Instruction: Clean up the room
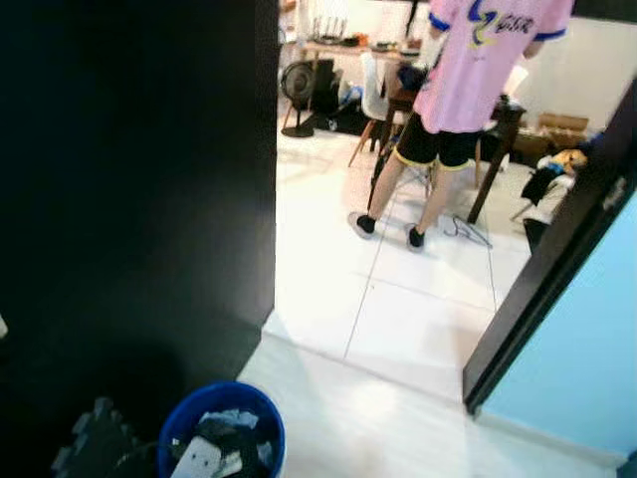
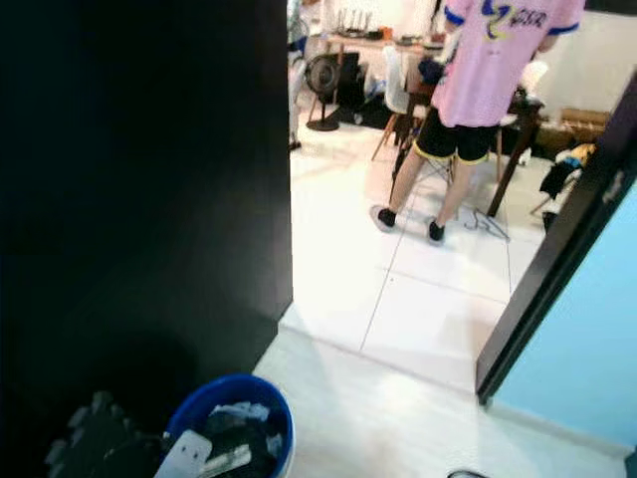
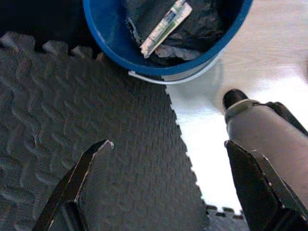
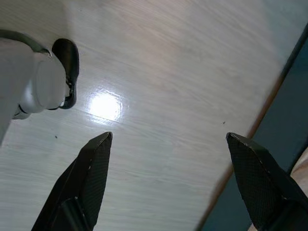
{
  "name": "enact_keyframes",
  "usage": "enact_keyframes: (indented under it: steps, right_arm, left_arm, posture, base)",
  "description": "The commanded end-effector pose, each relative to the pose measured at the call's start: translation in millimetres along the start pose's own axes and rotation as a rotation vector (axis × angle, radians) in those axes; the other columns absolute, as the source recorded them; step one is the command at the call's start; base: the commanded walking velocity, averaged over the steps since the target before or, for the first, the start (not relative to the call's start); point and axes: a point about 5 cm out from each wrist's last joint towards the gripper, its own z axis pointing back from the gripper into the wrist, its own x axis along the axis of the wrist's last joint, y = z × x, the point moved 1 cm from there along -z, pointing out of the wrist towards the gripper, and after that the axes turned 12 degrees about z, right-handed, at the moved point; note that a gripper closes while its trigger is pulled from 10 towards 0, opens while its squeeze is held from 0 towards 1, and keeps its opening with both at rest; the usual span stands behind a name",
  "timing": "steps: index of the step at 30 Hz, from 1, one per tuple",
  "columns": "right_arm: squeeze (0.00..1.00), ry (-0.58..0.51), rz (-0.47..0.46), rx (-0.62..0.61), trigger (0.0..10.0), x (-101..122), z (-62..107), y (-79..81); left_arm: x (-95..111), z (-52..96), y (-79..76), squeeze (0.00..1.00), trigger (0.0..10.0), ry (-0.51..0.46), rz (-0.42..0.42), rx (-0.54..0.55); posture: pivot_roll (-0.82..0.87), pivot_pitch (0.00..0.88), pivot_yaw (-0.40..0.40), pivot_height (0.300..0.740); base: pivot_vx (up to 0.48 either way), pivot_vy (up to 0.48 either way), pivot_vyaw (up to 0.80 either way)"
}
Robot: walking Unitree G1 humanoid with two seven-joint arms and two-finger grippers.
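Blue bucket (image 3: pixel 115 50) lies beyond the spread left gripper (image 3: pixel 166 149) — apart.

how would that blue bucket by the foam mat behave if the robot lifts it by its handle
The blue bucket looks like rigid plastic, so it should hold its shape. Its thin wire handle probably lets it swing. The dark bag and wrappers inside look light, though loose pieces might spill if it tilts.
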Motion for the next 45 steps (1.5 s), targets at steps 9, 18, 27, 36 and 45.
enact_keyframes:
  steps: [9,18,27,36,45]
  right_arm:
    - [0.00,-0.062,-0.082,-0.011,10.0,13,0.3,-2.9]
    - [0.00,-0.093,-0.130,-0.006,10.0,27,0.9,7.9]
    - [0.00,-0.147,-0.173,-0.001,10.0,45,2.4,2.6]
    - [0.00,-0.183,-0.204,0.008,10.0,50,3.1,-4.7]
    - [0.00,-0.186,-0.209,0.012,10.0,52,3.3,-2.2]
  left_arm:
    - [-2,0.5,2.9,0.00,10.0,-0.008,-0.034,0.004]
    - [-3,1.0,2.6,0.00,10.0,-0.017,-0.041,0.006]
    - [-6,1.4,6.2,0.00,10.0,-0.013,-0.074,0.063]
    - [-8,1.7,7.1,0.00,10.0,-0.003,-0.058,0.054]
    - [-9,1.7,6.6,0.00,10.0,-0.003,-0.065,0.051]
  posture:
    - [0.05,0.000,-0.044,0.740]
    - [0.05,0.000,-0.042,0.740]
    - [0.06,0.000,-0.044,0.740]
    - [0.06,0.000,-0.050,0.740]
    - [0.06,0.000,-0.050,0.740]
  base:
    - [0.000,0.000,-0.61]
    - [0.000,0.000,-0.61]
    - [0.000,0.000,-0.61]
    - [0.000,0.000,-0.61]
    - [0.000,0.000,-0.61]
